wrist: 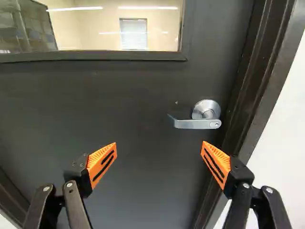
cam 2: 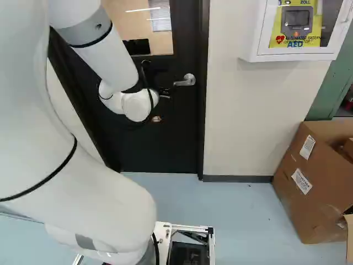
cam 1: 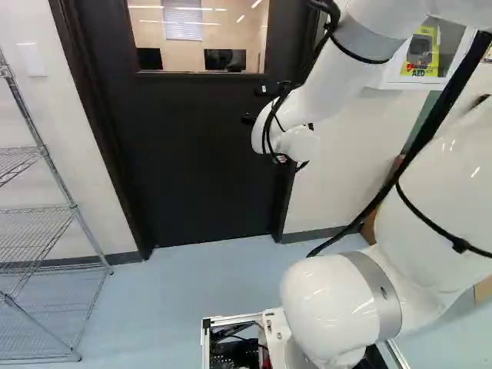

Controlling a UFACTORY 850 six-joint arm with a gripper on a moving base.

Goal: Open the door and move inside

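the lever handle [wrist: 196,124] is sitting level on the dark door [wrist: 133,100], its free end pointing away from the near door frame [wrist: 259,62]. the door is standing shut in that frame, with its window [wrist: 114,28] showing a room beyond. the gripper [wrist: 159,144] is facing the door, its two fingers [wrist: 101,164] spreading wide with nothing between them; the handle is lying ahead, nearer the finger beside the frame, and neither finger appears to be touching it.

the handle is looking like smooth, hard metal, likely slippery under a sideways pull but stiff enough to take a firm push. it is probably sprung, so the best hold is going to be near the free end, where turning is asking least force. the door is looking heavy and rigid, likely needing slow, steady effort along its swing, which i cannot tell from here.

farther out, a wall cabinet [cam 2: 251,33] is hanging beyond the frame, a cardboard box [cam 2: 309,187] is resting on the floor [cam 2: 242,212] below, and a wire rack [cam 1: 38,207] is standing on the other side.
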